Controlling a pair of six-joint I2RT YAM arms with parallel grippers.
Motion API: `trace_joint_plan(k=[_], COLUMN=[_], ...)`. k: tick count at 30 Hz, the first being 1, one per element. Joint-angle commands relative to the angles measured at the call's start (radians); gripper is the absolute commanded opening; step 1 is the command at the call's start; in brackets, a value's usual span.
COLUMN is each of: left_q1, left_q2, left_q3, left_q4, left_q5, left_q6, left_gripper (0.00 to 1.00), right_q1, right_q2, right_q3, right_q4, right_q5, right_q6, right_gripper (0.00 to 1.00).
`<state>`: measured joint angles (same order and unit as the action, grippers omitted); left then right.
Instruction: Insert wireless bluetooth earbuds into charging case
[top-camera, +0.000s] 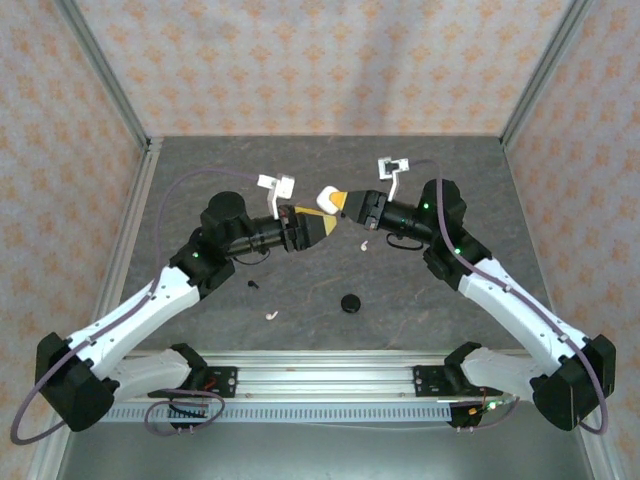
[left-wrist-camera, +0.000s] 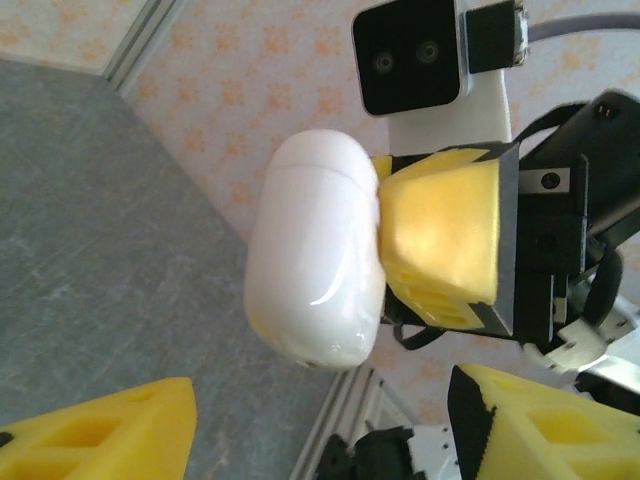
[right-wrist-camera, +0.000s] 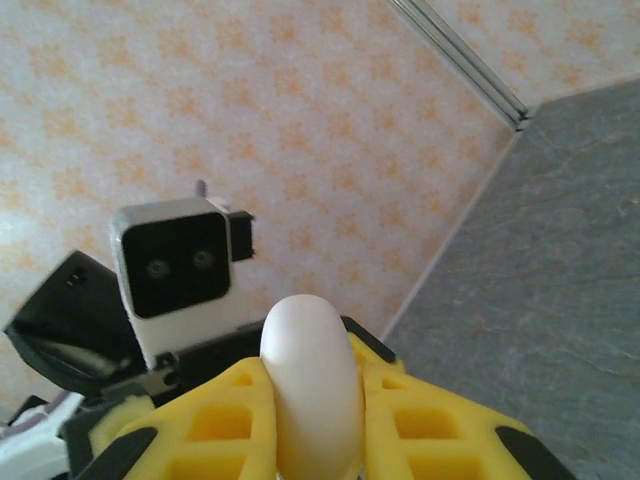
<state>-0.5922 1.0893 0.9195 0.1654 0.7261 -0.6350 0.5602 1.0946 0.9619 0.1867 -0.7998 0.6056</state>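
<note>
"yellow pads of the right gripper (top-camera: 343, 201) are pinching the white charging case (left-wrist-camera: 315, 265) by its sides, holding it off the table near the middle of the overhead frame. the left gripper (top-camera: 322, 226) sits just below and left of it, fingers spread with nothing between them."

"is the lid up?"

"no. the seam looks closed in the left wrist view, so i'd say nothing has gone in."

"and the buds?"

"all lying on the grey table (top-camera: 450, 320). a white earbud (top-camera: 365, 243) is just below the right gripper, and a second white earbud (top-camera: 272, 314) is lower left of centre. a black earbud (top-camera: 252, 284) is up and left of that one. there's also a black round piece (top-camera: 350, 302) at lower centre — too small to tell what it is. i'd call the task barely begun — the case is lifted, but the lid has yet to open and every bud has yet to be seated."
</note>
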Motion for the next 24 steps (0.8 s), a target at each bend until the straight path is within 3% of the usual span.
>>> trace_joint_plan(k=[1, 10, 16, 24], left_q1=[0.03, 0.093, 0.094, 0.094], left_q2=[-0.051, -0.062, -0.044, 0.016], left_q3=[0.048, 0.088, 0.077, 0.073], left_q4=[-0.109, -0.205, -0.146, -0.068], left_q5=[0.032, 0.154, 0.207, 0.266], left_q6=[0.083, 0.184, 0.208, 0.128], left_gripper=[0.69, 0.61, 0.61, 0.58], right_q1=[0.002, 0.001, 0.001, 0.002], right_q2=[-0.015, 0.036, 0.037, 0.06], right_q3=[0.065, 0.235, 0.251, 0.263], right_q4=[-0.154, -0.461, -0.483, -0.475], right_q5=[0.009, -0.088, -0.126, -0.155], right_q6=[-0.134, -0.364, -0.415, -0.434], right_gripper=[0.09, 0.09, 0.1, 0.1])
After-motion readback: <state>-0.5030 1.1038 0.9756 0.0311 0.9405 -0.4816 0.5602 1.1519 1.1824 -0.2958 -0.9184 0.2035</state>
